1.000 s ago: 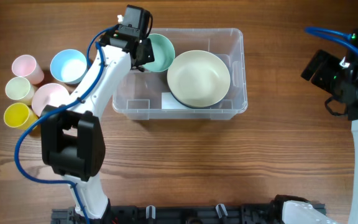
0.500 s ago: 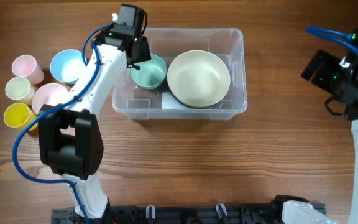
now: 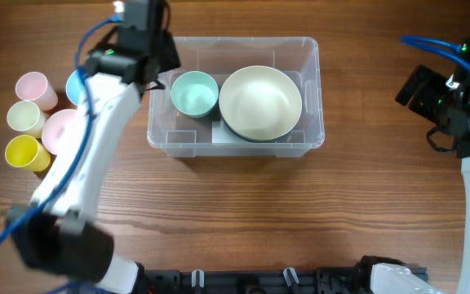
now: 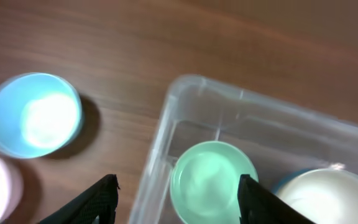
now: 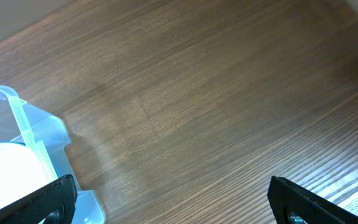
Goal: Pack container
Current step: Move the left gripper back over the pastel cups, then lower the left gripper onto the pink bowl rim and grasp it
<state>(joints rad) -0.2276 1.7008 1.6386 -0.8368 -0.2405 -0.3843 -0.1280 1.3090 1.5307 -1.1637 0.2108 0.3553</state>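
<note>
The container [image 3: 312, 49], a large clear rectangular bin, stands mid-table. In it a mint-green bowl [image 3: 194, 92] sits upright at the left, beside a big cream bowl [image 3: 260, 102]. My left gripper [image 3: 141, 64] hangs open above the bin's back-left wall with nothing in it. In the left wrist view the open left gripper [image 4: 176, 199] frames the bin's rim [image 4: 166, 118] and the green bowl [image 4: 213, 180] below. My right gripper [image 3: 421, 86] stands wide open and empty at the far right, over bare wood in its own view [image 5: 176, 205]. The container's corner [image 5: 17, 115] shows at the left there.
Left of the bin stand a blue bowl [image 3: 76, 82], a pink bowl [image 3: 59, 126], a pink cup [image 3: 32, 86], a pale yellow cup [image 3: 24, 118] and a yellow cup [image 3: 23, 151]. A white label [image 3: 227, 132] lies on the bin's floor.
The left gripper set the green bowl down in the container, opened, and pulled away up and to the back left. The right arm has not moved.
</note>
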